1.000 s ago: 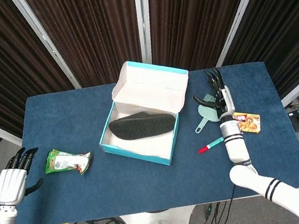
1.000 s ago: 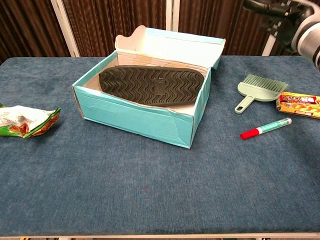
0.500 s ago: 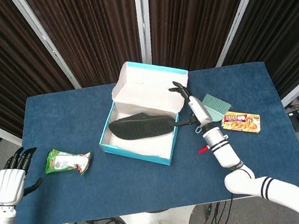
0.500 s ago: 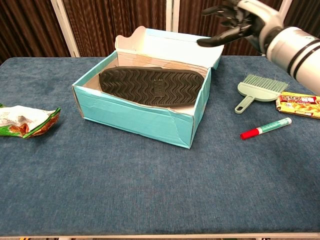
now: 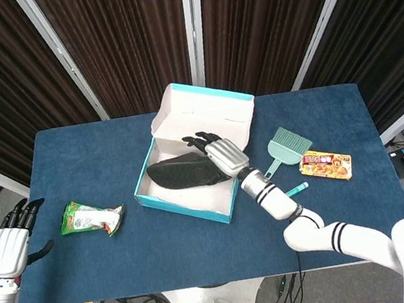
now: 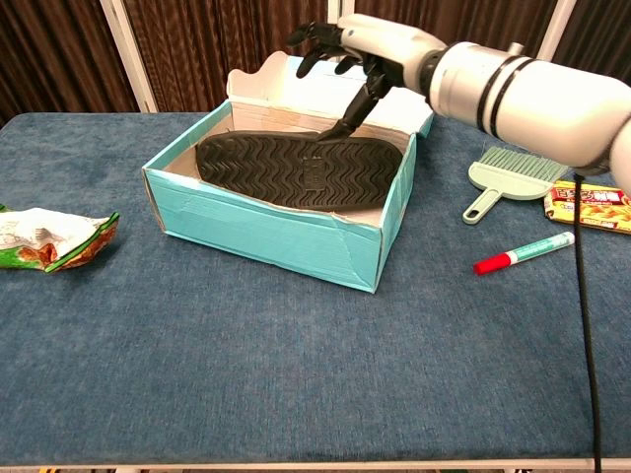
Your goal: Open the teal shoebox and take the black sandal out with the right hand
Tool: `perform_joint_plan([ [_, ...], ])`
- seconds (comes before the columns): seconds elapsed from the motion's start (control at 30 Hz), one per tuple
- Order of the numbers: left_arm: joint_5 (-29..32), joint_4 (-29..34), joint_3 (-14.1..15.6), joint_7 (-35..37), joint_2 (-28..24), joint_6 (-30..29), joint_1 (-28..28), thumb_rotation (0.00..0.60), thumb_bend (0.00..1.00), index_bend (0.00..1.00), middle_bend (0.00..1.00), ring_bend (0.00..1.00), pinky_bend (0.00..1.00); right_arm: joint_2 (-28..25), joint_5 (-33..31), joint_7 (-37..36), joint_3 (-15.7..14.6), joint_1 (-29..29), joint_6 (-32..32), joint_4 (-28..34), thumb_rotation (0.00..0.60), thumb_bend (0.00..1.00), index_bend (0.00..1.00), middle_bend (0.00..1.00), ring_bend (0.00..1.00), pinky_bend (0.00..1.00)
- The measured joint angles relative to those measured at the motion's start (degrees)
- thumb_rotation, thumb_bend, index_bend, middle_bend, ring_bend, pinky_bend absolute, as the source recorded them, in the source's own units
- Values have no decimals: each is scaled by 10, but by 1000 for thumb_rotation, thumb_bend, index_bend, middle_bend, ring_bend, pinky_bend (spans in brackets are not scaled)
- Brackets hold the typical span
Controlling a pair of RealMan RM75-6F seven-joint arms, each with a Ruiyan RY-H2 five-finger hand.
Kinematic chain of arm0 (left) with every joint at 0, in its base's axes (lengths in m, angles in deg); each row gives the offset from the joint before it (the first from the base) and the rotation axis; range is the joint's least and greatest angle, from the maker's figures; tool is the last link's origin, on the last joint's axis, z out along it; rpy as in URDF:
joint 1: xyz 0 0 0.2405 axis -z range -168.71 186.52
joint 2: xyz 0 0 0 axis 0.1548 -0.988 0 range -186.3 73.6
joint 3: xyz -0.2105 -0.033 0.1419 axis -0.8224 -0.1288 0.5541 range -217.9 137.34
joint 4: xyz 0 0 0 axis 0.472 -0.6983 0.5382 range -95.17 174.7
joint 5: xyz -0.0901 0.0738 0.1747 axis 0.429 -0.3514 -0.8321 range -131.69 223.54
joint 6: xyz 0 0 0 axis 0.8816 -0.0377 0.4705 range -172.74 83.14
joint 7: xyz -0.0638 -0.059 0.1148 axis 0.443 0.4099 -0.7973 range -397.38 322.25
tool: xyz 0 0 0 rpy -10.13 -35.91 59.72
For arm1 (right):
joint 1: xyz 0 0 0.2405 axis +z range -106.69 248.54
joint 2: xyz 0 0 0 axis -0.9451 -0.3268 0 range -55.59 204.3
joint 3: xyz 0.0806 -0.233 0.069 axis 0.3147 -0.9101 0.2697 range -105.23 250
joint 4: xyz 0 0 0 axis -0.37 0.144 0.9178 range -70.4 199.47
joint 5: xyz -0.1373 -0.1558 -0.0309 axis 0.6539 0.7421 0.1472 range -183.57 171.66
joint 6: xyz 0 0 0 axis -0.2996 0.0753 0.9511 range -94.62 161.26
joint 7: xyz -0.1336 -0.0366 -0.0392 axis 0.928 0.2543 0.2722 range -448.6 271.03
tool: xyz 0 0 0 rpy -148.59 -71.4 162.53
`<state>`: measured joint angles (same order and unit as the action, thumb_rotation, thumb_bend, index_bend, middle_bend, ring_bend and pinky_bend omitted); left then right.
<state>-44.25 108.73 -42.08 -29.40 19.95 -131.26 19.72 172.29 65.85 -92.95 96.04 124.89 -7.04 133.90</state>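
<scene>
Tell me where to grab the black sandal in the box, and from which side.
Probably the sandal's right end, from above: it lies sole-up in the open box, the walls block side approaches, and the right hand is above that end.

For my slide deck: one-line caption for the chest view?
Right hand open above the black sandal lying sole-up in the opened teal shoebox.
</scene>
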Motion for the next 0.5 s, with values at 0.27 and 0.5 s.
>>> perform_joint_plan([
  [0.27, 3, -6, -1, 9, -2, -1, -3, 600, 178, 100, 151, 74, 246, 53, -75, 72, -5, 59, 22, -66, 600, 29, 95, 195, 68, 141],
  [0.5, 7, -19, -2, 23, -3, -2, -6, 600, 178, 100, 151, 74, 246, 92, -102, 92, -6, 92, 30, -115, 600, 45, 105, 197, 73, 162],
])
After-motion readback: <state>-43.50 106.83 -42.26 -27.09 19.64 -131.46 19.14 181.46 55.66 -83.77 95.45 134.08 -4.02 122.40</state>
